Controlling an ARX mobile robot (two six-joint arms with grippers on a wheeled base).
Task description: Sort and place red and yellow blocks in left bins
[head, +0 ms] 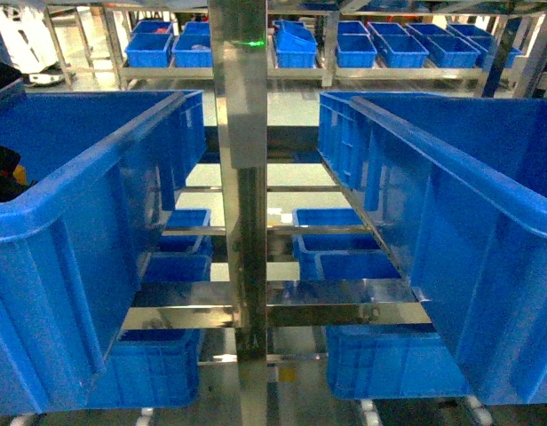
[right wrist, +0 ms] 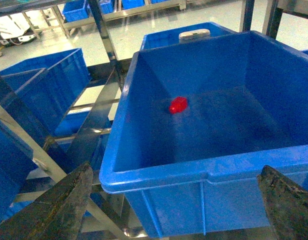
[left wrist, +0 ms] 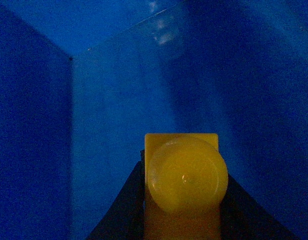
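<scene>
Blocks are the concern here, one yellow and one red, the red one seen only from a wrist camera. Largest in the head view are two big blue bins, the left bin (head: 69,222) and the right bin (head: 469,231), standing either side of a steel post (head: 242,177) on a metal rack, with smaller blue bins on the shelves below and behind. The left gripper and a bit of the yellow block show at the left edge of that view. The left wrist view looks into a blue corner, seemingly the inside of a bin, though which bin cannot be told from this view alone. There the left gripper (left wrist: 183,200) is closed on the yellow block (left wrist: 186,175), dark fingers pressed to both its sides, a round stud facing the camera. The right wrist view looks down from outside over the near rim of a blue bin (right wrist: 194,170). The right gripper (right wrist: 176,210) is wide open and empty, its two fingers spread to the lower corners of the view. The red block (right wrist: 178,105) lies on that bin's floor, beyond the near wall and ahead of the open jaws, slightly left of centre, well apart from them. It looks small, its long axis running roughly left to right, tilted up towards the right. The right arm appears nearer to it.
</scene>
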